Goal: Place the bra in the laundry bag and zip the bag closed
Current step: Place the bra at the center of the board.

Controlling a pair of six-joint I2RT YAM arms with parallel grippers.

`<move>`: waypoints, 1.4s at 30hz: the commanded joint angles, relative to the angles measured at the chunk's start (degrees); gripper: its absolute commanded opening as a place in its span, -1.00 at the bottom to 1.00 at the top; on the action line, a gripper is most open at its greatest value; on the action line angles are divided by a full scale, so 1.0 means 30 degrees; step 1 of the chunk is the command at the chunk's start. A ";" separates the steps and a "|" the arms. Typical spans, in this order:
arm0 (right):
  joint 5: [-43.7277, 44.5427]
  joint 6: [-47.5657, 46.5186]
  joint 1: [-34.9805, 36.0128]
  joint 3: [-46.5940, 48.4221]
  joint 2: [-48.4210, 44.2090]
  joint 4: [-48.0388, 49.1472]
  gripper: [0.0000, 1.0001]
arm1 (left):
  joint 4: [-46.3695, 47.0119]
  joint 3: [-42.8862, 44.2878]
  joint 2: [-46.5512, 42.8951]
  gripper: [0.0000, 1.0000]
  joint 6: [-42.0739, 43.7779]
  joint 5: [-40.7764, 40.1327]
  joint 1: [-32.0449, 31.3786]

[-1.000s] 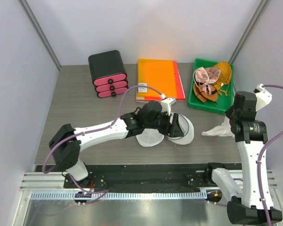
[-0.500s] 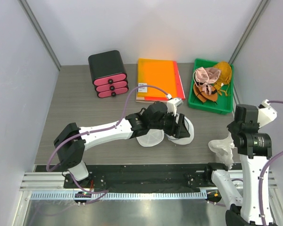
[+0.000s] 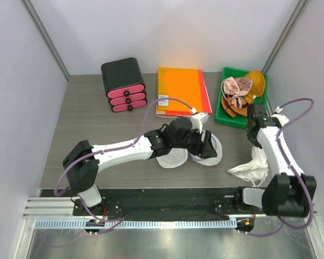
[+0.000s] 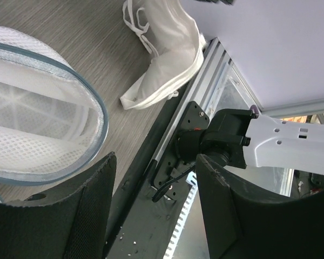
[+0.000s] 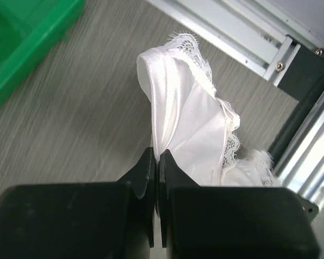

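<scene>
Grey bench (image 3: 97, 140): right hand (image 5: 156, 157) clamped on bra (image 5: 178, 108), laundry bag (image 3: 171, 158) open well to its left under left hand (image 3: 202, 143), fingers apart; looks mid-carry, next needs bra swung over bag.

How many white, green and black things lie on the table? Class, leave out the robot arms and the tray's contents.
White: 2, the round white mesh laundry bag and the white lace bra.
Green: 1, the green plastic tray.
Black: 1, the black drawer unit with pink drawer fronts.
Total: 4.
</scene>
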 commanded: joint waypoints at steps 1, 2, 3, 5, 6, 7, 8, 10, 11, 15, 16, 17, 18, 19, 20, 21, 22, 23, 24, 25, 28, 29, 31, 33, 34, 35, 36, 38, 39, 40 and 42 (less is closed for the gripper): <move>0.4403 0.2161 -0.0267 -0.0227 0.2267 0.3150 -0.98 | 0.0224 0.0871 0.0151 0.25 0.0796 -0.0063 -0.0047; 0.4557 0.2340 -0.0442 -0.0286 0.3113 0.3673 -0.98 | 0.0224 0.0900 0.0268 0.25 0.0826 -0.0092 -0.0018; 0.4385 0.2487 -0.0588 -0.0315 0.3441 0.3997 -0.98 | 0.0195 0.0871 0.0327 0.26 0.0943 -0.0064 -0.0018; 0.4090 0.2663 -0.0765 -0.0461 0.3794 0.5105 -0.97 | 0.0137 0.0930 0.0473 0.28 0.1235 -0.0034 0.0011; 0.4032 0.2722 -0.0824 -0.0607 0.3883 0.5636 -0.96 | 0.0136 0.0930 0.0648 0.29 0.1295 -0.0034 -0.0018; 0.4089 0.2839 -0.0882 -0.0928 0.3941 0.6076 -0.90 | 0.0107 0.0959 0.0737 0.30 0.1382 -0.0034 -0.0018; 0.3887 0.2927 -0.0970 -0.0989 0.4000 0.6661 -0.86 | 0.0078 0.0988 0.0854 0.30 0.1557 0.0140 -0.0018; 0.3826 0.2665 -0.1088 -0.0873 0.4293 0.7133 -0.55 | 0.0019 0.1134 0.1147 0.31 0.1705 0.0171 -0.0018; 0.4000 0.2664 -0.1117 -0.0814 0.4381 0.7251 -0.42 | -0.0010 0.1193 0.1235 0.31 0.1764 0.0142 -0.0018; 0.3185 0.1729 -0.2021 -0.0434 0.4587 0.7340 0.29 | -0.0098 0.1631 0.1557 0.32 0.2085 -0.0354 -0.0135; 0.2776 0.1436 -0.2286 -0.0404 0.4355 0.7398 0.39 | -0.0678 0.1807 0.1616 0.31 0.2231 -0.0588 -0.0222; 0.2250 0.0679 -0.2492 -0.0345 0.4149 0.7486 0.42 | -0.0829 0.2243 0.1704 0.30 0.2436 -0.0852 -0.0484; 0.1664 0.0353 -0.2697 -0.0374 0.3915 0.7545 0.44 | -0.0975 0.2509 0.1821 0.29 0.2786 -0.1347 -0.0632; 0.1484 0.0147 -0.3221 -0.0374 0.3333 0.7574 0.63 | -0.1151 0.2773 0.2141 0.29 0.3051 -0.1526 -0.0778; 0.1221 -0.0320 -0.3546 -0.0374 0.3066 0.7691 0.71 | -0.1240 0.3442 0.2376 0.27 0.3256 -0.1702 -0.1157; 0.0407 -0.0672 -0.3984 -0.0490 0.2773 0.7924 0.74 | -0.1270 0.3797 0.2639 0.24 0.3780 -0.2110 -0.1364; -0.0065 -0.0995 -0.4626 -0.0433 0.2422 0.8129 0.76 | -0.1241 0.4178 0.3338 0.22 0.4076 -0.2288 -0.1540; -0.0505 -0.1230 -0.4923 -0.0375 0.2274 0.8276 0.77 | -0.1212 0.5023 0.3751 0.22 0.4311 -0.2435 -0.1889; -0.1119 -0.1261 -0.5187 -0.0287 0.2156 0.8278 0.77 | -0.1240 0.5553 0.4190 0.21 0.4545 -0.2494 -0.2009; -0.2140 -0.1233 -0.5363 -0.0286 0.2068 0.8365 0.78 | -0.1502 0.6196 0.4804 0.22 0.4837 -0.2118 -0.2097; -0.2473 -0.1319 -0.5570 -0.0432 0.1716 0.8453 0.81 | -0.2436 0.9616 0.7148 0.35 0.5249 -0.1761 -0.2127; -0.2589 -0.1436 -0.5744 -0.0491 0.1657 0.8483 0.81 | -0.2935 1.0385 0.8314 0.38 0.5308 -0.1937 -0.2127; -0.3171 -0.1876 -0.6009 -0.0695 0.1599 0.8512 0.84 | -0.3992 1.2198 0.9229 0.39 0.5542 -0.2375 -0.2127; -0.3787 -0.2226 -0.6476 -0.1162 0.1540 0.8716 0.85 | -0.5187 1.3374 1.0548 0.41 0.5747 -0.2495 -0.2127; -0.4255 -0.2345 -0.6653 -0.1281 0.1540 0.8891 0.86 | -0.5747 1.4628 1.1016 0.41 0.5864 -0.2553 -0.2127; -0.4608 -0.2520 -0.6973 -0.1485 0.1540 0.8951 0.88 | -0.6709 1.5191 1.1601 0.40 0.5924 -0.2873 -0.2127; -0.4959 -0.2812 -0.7093 -0.1603 0.1453 0.9097 0.88 | -0.7038 1.5922 1.1810 0.40 0.5924 -0.2963 -0.2069; -0.5285 -0.2844 -0.7181 -0.2244 0.1190 0.9243 0.88 | -0.6985 1.5930 1.1871 0.40 0.5925 -0.2584 -0.2011; -0.5082 -0.2757 -0.7182 -0.2510 0.1101 0.9448 0.88 | -0.6780 1.5698 1.1871 0.42 0.5837 -0.2525 -0.1923; -0.4993 -0.2785 -0.7211 -0.2803 0.1042 0.9653 0.88 | -0.6633 1.5579 1.1871 0.48 0.5575 -0.2234 -0.1864; -0.5895 -0.2990 -0.7590 -0.3682 0.1245 1.0354 0.89 | -0.6455 1.5636 1.2133 0.50 0.5427 -0.1561 -0.1602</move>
